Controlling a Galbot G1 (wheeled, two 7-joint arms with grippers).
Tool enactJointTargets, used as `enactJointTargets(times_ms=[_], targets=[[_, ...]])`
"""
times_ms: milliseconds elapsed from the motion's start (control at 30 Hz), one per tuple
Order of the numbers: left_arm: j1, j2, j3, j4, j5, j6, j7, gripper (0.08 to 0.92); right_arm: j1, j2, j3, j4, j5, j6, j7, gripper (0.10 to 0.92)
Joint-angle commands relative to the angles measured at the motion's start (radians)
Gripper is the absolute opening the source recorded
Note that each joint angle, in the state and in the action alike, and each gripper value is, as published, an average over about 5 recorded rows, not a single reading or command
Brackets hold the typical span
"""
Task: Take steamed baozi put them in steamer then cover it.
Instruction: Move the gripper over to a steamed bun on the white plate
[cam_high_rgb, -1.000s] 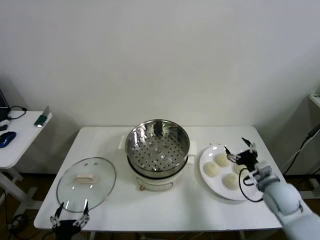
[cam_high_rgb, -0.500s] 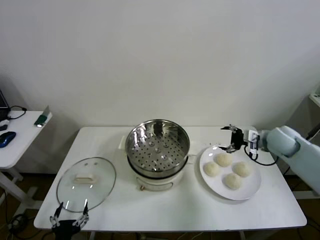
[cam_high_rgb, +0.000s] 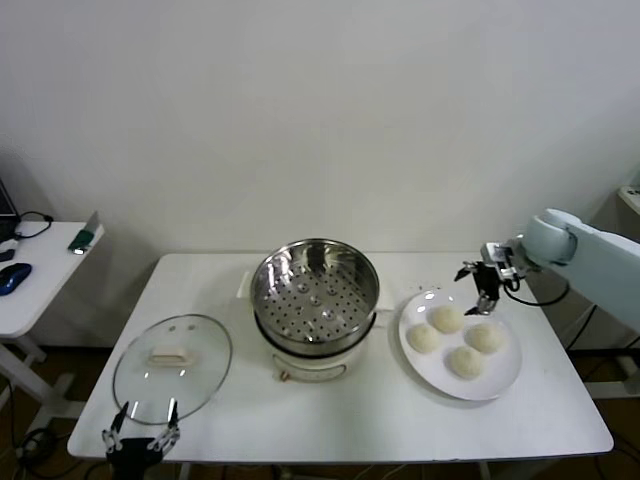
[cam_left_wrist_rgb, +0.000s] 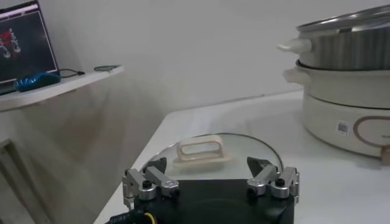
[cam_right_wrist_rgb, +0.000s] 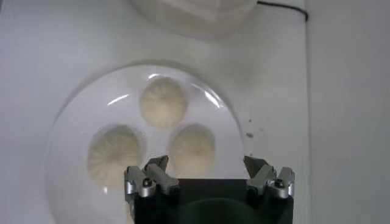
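Several cream-white baozi (cam_high_rgb: 446, 318) lie on a white plate (cam_high_rgb: 505, 373) to the right of the steamer (cam_high_rgb: 315, 295), whose perforated tray is bare. My right gripper (cam_high_rgb: 483, 286) hangs open over the plate's far edge, fingers pointing down, holding nothing. In the right wrist view it (cam_right_wrist_rgb: 207, 165) hovers above one baozi (cam_right_wrist_rgb: 192, 146), with two more (cam_right_wrist_rgb: 163, 102) beside it. The glass cover (cam_high_rgb: 172, 362) lies flat at the table's front left. My left gripper (cam_high_rgb: 140, 440) rests open just in front of it, facing the cover's pale handle (cam_left_wrist_rgb: 200, 149).
The steamer's cream base (cam_left_wrist_rgb: 347, 115) stands to one side of the cover in the left wrist view. A side table (cam_high_rgb: 35, 275) with a mouse and cables stands to the left. A black cable runs behind the plate (cam_right_wrist_rgb: 280, 7).
My right arm has moved from the plate's near right side and swung round to the back; its gripper now points down over the plate's far edge. The left arm stays still.
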Motion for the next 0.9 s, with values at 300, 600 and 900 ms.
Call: enactJointTargets(times_ms=[300, 600, 900], targets=[[0.003, -0.011, -0.003, 0.003, 0.014, -0.011, 0.001, 0.823, -0.091, 0.192, -0.004, -0.243, -0.044, -0.012, -0.039, 0.823], [0.003, -0.012, -0.002, 0.015, 0.018, -0.021, 0.001, 0.823, -0.143, 0.225, 0.050, -0.299, -0.069, -0.011, -0.024, 0.823], [-0.003, -0.014, 0.002, 0.023, 0.029, -0.025, 0.001, 0.823, -0.160, 0.241, 0.070, -0.328, -0.117, -0.007, -0.009, 0.823]])
